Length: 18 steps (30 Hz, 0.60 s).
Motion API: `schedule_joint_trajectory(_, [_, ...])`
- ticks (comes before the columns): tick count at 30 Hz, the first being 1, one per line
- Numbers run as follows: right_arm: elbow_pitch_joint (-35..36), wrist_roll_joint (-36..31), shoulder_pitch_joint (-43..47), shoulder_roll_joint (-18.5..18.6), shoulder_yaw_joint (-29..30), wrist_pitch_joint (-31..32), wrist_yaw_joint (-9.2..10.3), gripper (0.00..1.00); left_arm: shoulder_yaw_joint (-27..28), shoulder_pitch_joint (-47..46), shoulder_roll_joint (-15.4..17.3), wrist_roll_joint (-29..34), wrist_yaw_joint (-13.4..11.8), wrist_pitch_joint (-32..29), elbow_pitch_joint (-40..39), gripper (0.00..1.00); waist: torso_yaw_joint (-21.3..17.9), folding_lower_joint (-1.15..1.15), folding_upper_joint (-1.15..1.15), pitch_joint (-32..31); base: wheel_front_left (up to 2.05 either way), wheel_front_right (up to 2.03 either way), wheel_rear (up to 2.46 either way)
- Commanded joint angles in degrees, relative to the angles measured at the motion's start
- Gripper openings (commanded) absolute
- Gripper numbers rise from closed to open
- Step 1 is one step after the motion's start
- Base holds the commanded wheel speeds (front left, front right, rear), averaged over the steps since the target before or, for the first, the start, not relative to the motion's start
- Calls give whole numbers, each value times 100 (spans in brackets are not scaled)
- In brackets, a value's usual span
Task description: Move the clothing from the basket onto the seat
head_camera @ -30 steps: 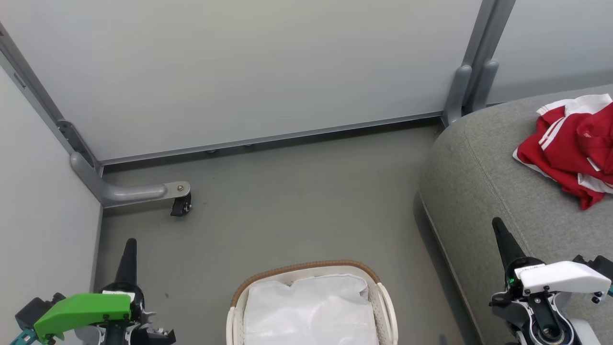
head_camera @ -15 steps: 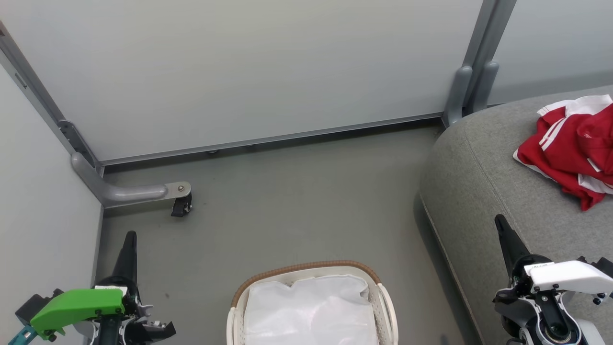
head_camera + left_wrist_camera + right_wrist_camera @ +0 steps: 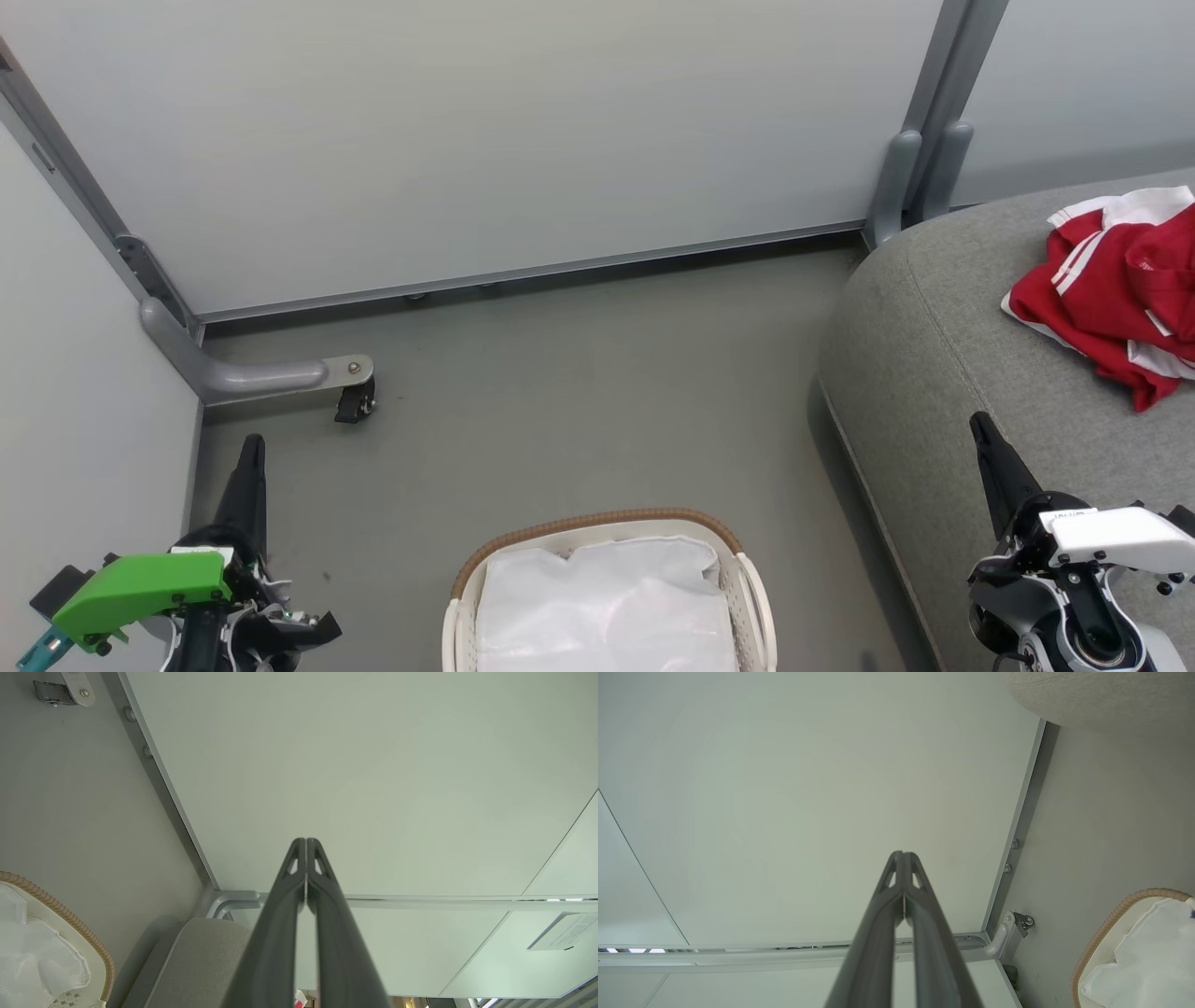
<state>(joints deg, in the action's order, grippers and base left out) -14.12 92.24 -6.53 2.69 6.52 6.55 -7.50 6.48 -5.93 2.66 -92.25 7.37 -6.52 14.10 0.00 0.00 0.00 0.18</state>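
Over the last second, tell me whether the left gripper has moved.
Yes. The left gripper, shut, has slid up the head view, its tip now nearer the level of the caster wheel, which has stayed put.

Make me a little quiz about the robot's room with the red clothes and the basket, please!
1. True or false: the red clothing lies on the grey seat.
2. What shows inside the basket? A) red socks B) a white sheet C) a ball
3. Fill in the gap: the left tool and the right tool are both ___ and hold nothing.
Key: 1 true; 2 B; 3 shut.
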Motion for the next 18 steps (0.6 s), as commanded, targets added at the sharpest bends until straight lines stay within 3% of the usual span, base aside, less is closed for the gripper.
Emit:
schedule_joint_trajectory(1, [29,25,62,36,16,18,2,0,19,-61,39,-25,22,-24,-13,0,0,0,0,0,0,0,0])
schedule_joint_trajectory(18, [27,26,62,35,14,18,2,0,16,-61,39,-24,22,-23,-12,0,0,0,0,0,0,0,0])
